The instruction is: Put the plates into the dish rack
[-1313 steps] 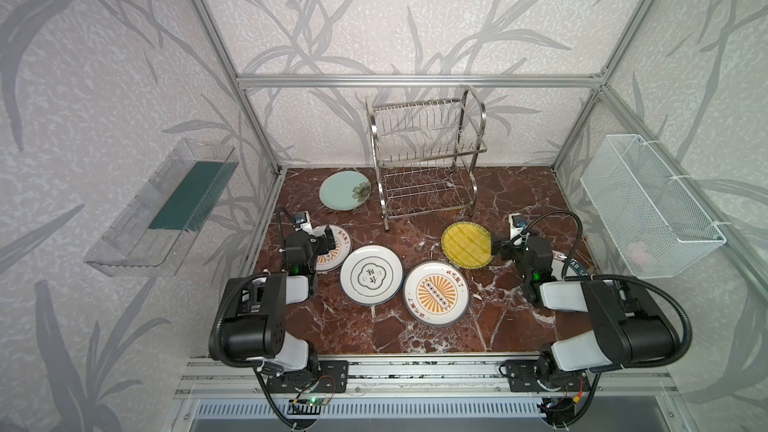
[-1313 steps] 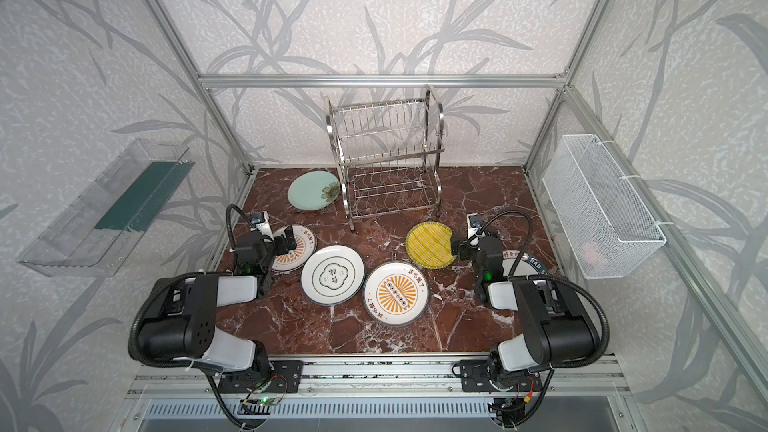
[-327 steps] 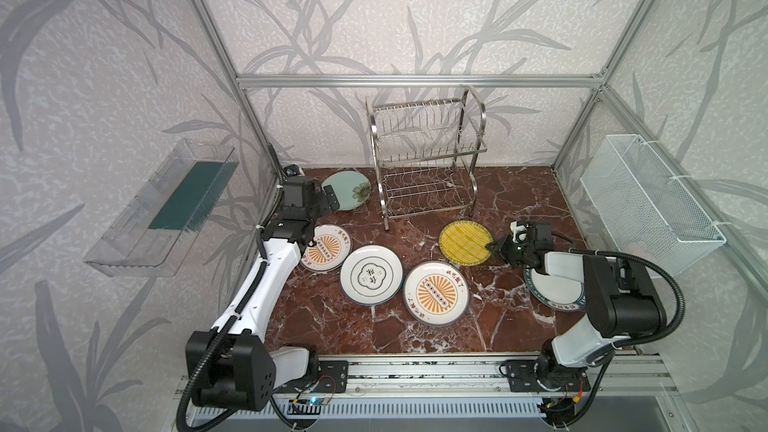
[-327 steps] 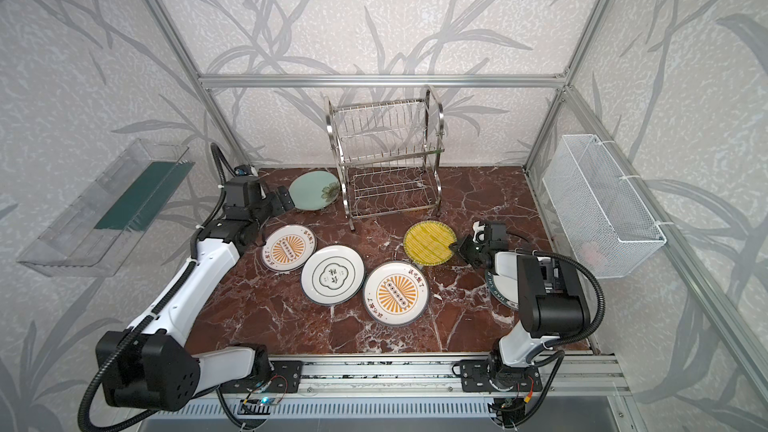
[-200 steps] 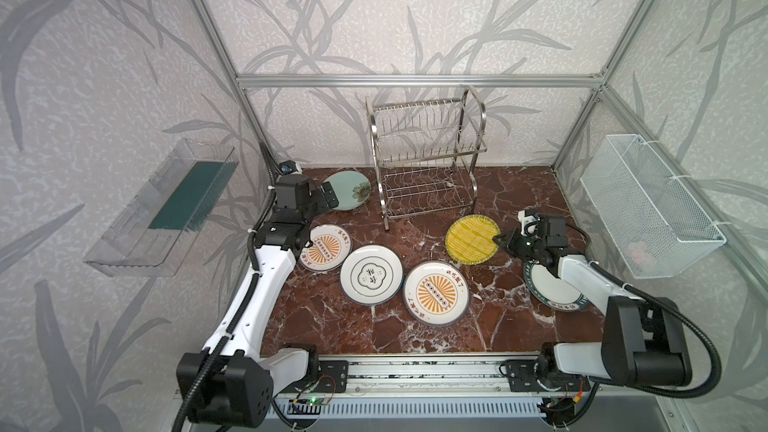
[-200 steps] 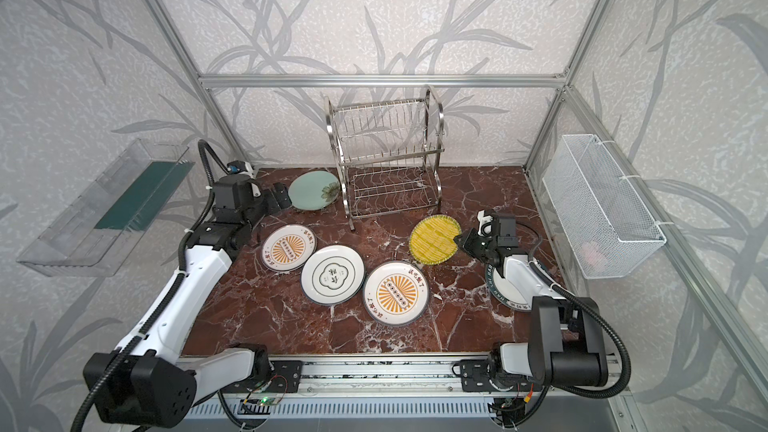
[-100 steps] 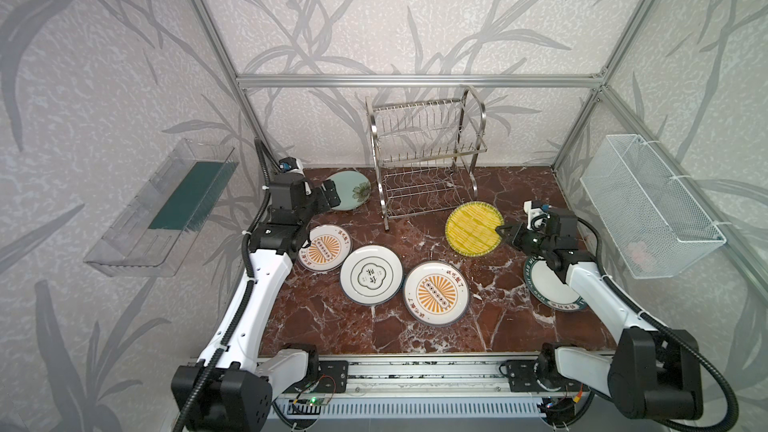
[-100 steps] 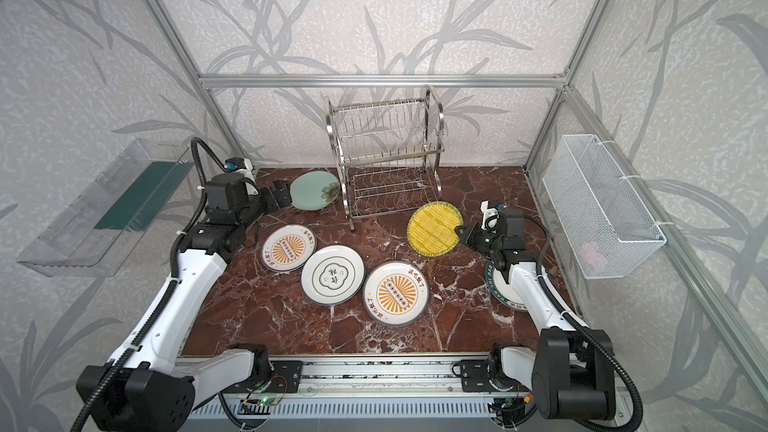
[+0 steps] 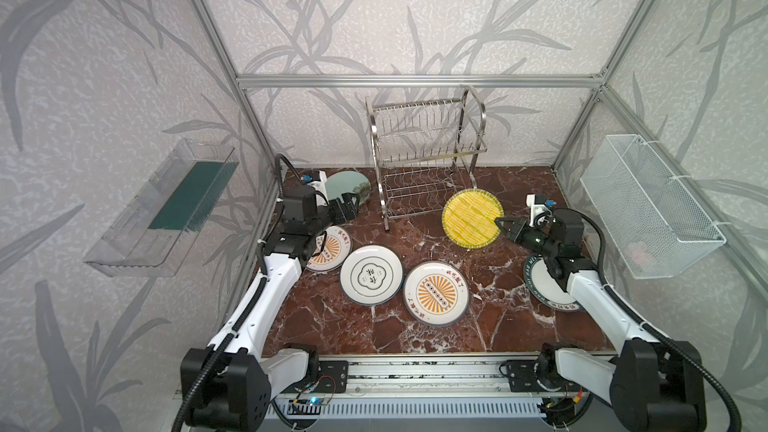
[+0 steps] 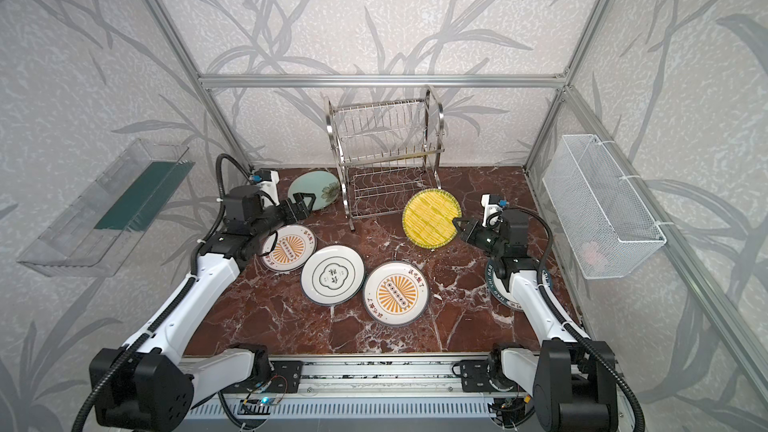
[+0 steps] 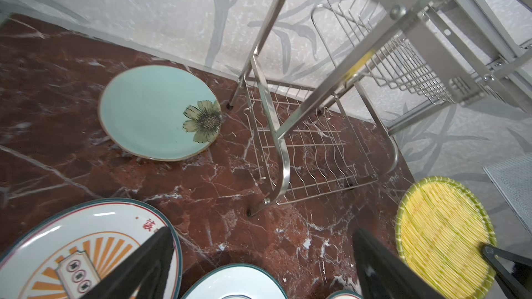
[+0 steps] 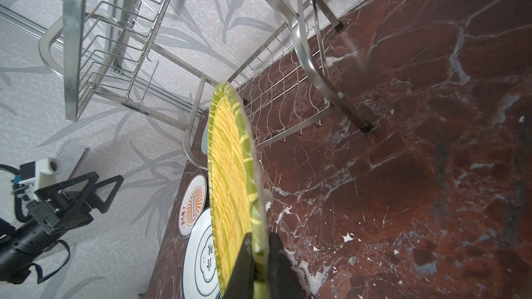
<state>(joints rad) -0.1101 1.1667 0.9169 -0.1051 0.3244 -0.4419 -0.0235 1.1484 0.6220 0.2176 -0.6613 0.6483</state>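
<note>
yellow ribbed plate (image 9: 471, 218) hangs pinched on edge in your right gripper (image 9: 500, 223) beside the dish rack (image 9: 424, 160); your left gripper (image 9: 350, 206) gapes empty.

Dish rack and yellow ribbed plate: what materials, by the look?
The dish rack: metal wire and strip, likely stainless steel; bright, mirror-like reflections. The yellow ribbed plate: probably glazed ceramic, glossy; fine moulded ribs and a thin, greenish, slightly translucent-looking rim, so glass or plastic cannot be ruled out.
</note>
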